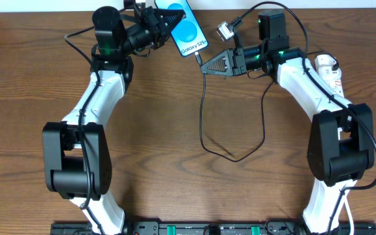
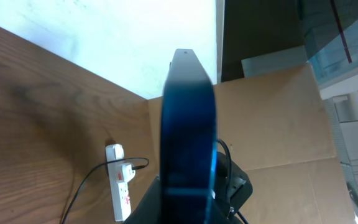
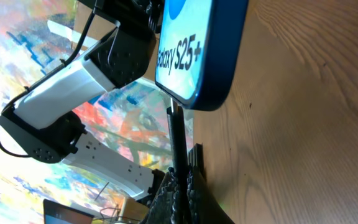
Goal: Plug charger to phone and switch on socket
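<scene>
The phone (image 1: pixel 187 34) is held above the far edge of the worktop (image 1: pixel 175 183), clamped front to back in the left claw (image 1: pixel 167 23), its blue screen facing up. The right claw (image 1: pixel 205 66) is pinched together on the charger (image 1: pixel 202 117) just below its tip, which meets the phone's lower end. The slack cable loops across the worktop back toward the socket (image 1: pixel 331 70).

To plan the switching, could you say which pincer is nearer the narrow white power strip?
Right. The right pincer is left of the white power strip; the left pincer is farther left, holding the blue-screened phone.
</scene>
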Controlling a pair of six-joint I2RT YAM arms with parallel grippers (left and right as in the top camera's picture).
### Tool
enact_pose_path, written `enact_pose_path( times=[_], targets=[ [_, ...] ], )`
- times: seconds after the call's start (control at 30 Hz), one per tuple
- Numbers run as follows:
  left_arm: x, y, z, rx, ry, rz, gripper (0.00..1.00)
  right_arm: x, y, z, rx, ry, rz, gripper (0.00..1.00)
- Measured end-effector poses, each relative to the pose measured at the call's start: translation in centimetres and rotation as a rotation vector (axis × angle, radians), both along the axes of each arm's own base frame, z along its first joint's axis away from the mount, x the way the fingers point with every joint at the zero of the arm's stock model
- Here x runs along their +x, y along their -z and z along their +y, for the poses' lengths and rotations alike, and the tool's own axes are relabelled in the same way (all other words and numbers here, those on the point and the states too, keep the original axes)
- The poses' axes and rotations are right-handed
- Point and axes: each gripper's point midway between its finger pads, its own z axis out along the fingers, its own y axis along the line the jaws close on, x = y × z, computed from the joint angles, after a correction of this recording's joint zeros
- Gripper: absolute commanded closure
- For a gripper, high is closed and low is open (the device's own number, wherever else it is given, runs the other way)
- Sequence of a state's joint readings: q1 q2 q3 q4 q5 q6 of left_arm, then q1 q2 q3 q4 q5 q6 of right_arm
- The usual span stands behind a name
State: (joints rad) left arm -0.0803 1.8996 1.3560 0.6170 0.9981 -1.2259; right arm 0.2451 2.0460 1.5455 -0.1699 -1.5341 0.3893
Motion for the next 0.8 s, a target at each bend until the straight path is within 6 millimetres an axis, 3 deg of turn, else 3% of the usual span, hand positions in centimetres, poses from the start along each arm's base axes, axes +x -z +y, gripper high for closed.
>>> enact_pose_path(
  times=[0.8],
  targets=[
    [0.01, -0.14, 0.07, 0.033, 0.000, -0.062, 0.93, 0.37, -0.28, -0.33, -0.005, 0.007, 0.041, 0.99]
  ],
)
